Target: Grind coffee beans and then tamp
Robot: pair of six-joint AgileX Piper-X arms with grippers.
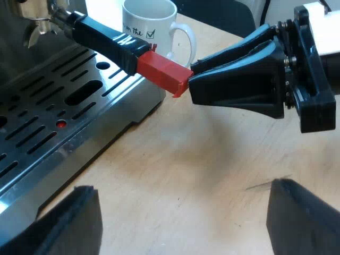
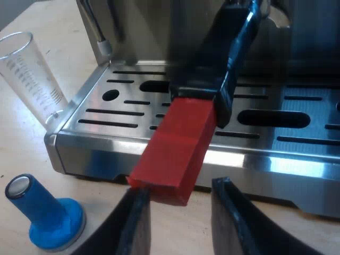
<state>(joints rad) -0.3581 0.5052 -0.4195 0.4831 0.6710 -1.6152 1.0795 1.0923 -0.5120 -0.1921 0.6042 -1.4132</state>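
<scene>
Okay, holder handle (image 1: 106,40) sits locked in the espresso machine (image 2: 297,164), and its red end (image 2: 175,151) sticks out past the drip tray's edge. My right gripper (image 2: 179,192) has its fingers apart, tips straddling the red end; contact I can't tell. My left gripper (image 1: 183,207) hangs spread wide over the table (image 1: 212,154). Blue tamper (image 2: 45,212) and measuring glass (image 2: 32,74) stand by the machine's corner. Mug (image 1: 149,24) stands near the handle.

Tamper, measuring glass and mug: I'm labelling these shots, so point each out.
Tamper (image 2: 38,204), right wrist view, its blue stem.
Measuring glass (image 2: 33,79), right wrist view, its marked wall.
Mug (image 1: 143,29), left wrist view, its printed side.
</scene>
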